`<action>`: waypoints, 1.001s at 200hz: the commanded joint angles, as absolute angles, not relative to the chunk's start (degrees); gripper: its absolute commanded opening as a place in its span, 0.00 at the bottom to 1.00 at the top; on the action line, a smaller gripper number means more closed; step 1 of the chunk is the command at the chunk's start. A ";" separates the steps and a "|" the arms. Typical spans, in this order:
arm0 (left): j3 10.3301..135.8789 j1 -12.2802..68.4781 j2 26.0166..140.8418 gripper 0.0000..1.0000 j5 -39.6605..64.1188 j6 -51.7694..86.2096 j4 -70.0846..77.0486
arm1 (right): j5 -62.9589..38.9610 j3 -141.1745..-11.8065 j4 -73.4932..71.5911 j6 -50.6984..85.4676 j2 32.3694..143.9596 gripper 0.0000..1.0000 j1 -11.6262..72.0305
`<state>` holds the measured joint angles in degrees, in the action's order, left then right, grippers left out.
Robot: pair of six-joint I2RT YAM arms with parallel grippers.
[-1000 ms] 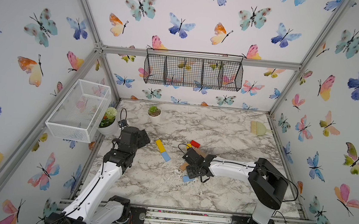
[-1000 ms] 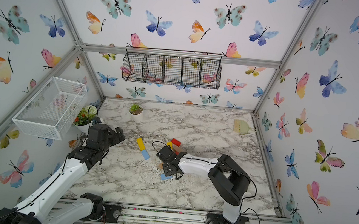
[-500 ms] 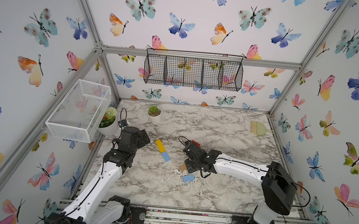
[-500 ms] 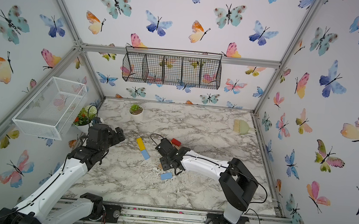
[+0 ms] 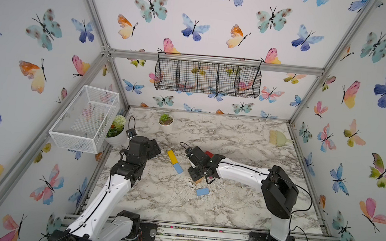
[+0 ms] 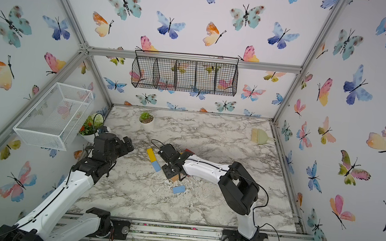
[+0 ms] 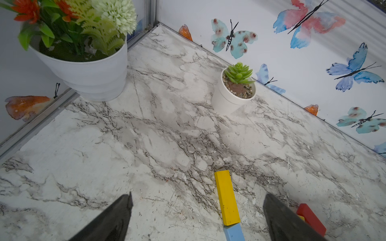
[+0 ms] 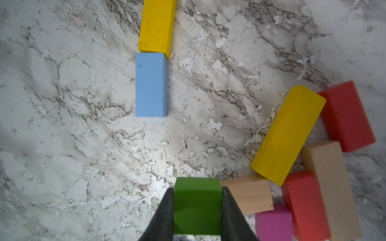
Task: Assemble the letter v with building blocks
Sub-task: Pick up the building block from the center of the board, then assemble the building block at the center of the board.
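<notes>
Marble tabletop (image 5: pixel 227 208) with coloured blocks (image 5: pixel 202 191), two potted plants (image 5: pixel 165 122), a brush (image 5: pixel 278 138) (far corner)

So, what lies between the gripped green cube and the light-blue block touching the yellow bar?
Nothing: in the right wrist view only bare marble tabletop separates the green cube from the light-blue block.

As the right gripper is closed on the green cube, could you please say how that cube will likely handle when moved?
The green cube looks like solid painted wood, so it should be stiff in the right gripper. Its flat faces suggest it will sit, not roll, when set down. The smooth paint could slip a little.
</notes>
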<state>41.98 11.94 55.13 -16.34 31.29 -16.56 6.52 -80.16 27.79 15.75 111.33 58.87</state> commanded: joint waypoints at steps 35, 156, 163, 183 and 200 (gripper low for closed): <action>42.01 11.47 54.18 0.98 -16.29 31.03 -16.52 | 3.62 -83.79 29.15 13.15 115.76 0.23 60.02; 41.84 11.39 53.88 0.98 -16.47 30.94 -16.60 | 2.42 -89.95 31.40 12.83 122.69 0.24 61.26; 41.79 11.37 53.84 0.98 -16.50 30.94 -16.55 | 2.46 -89.96 31.45 12.83 122.95 0.24 61.26; 41.75 11.34 53.79 0.98 -16.49 30.94 -16.57 | 2.45 -90.29 31.36 12.74 123.53 0.24 61.26; 41.79 11.39 53.79 0.98 -16.44 30.94 -16.54 | 2.40 -90.44 31.41 12.57 124.04 0.25 61.28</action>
